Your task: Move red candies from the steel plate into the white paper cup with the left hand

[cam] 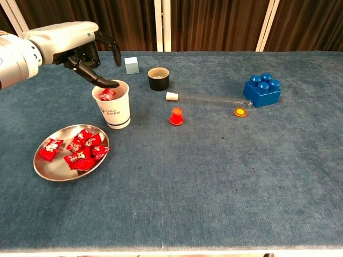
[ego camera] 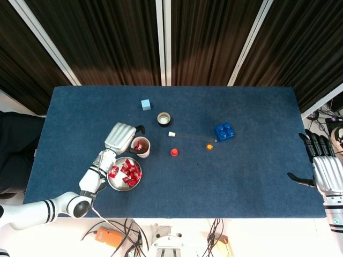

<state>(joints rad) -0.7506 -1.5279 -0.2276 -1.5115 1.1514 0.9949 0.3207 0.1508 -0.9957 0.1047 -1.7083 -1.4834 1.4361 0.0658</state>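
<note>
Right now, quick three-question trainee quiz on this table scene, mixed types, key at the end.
1. True or false: the left hand holds a candy.
2. What stands nearest the white paper cup? A) blue brick B) steel plate C) orange disc
3. Fill in: the clear tube lies between the black cup and the ____.

Key: 1 false, its fingers are spread above the cup. 2 B. 3 blue brick.
</note>
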